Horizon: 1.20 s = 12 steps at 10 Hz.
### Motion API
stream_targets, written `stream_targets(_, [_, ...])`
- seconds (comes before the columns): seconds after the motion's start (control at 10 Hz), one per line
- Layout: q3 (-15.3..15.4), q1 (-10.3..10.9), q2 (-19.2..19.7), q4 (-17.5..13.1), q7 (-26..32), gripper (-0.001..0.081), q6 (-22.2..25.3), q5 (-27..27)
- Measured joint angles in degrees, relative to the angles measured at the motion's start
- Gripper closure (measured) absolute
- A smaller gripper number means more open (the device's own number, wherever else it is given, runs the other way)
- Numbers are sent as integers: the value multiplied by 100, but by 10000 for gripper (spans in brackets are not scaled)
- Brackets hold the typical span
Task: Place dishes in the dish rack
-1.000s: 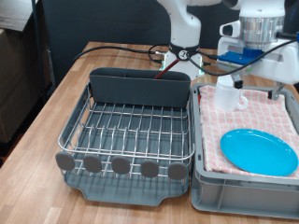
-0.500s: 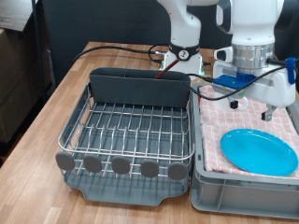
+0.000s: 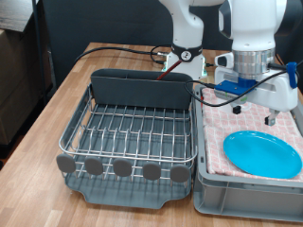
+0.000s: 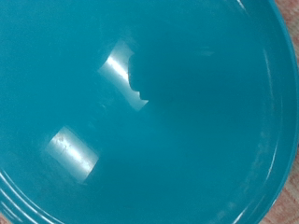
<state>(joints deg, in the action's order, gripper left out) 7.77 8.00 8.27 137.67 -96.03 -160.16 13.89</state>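
The round light-blue plate (image 3: 262,153) lies flat on the checked cloth in the grey tub at the exterior view's right. It fills the wrist view (image 4: 149,112), where no fingers show. My gripper (image 3: 254,111) hangs just above the cloth behind the plate, its two fingers spread apart and nothing between them. The dish rack (image 3: 133,132), silver wire on a dark grey base, stands at the exterior view's left and holds no dishes. The white mug and the wooden spoon are not visible.
The grey plastic tub (image 3: 246,197) with the red-and-white checked cloth (image 3: 222,128) stands right against the rack. Black cables (image 3: 133,52) run across the wooden table (image 3: 57,104) behind the rack. The robot's base (image 3: 187,33) stands at the back.
The hand has come down and shifted a little towards the exterior view's left, settling over the cloth just behind the plate. The plate and the rack have not moved.
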Motion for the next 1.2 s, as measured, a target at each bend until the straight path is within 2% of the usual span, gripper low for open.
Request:
stream_targets(0.3, [61, -45, 114, 139, 583, 3, -363, 509])
stream_targets(0.9, [55, -72, 387, 157, 881, 3, -615, 734])
stream_targets(1.2, [145, -174, 529, 157, 1119, 3, -750, 965])
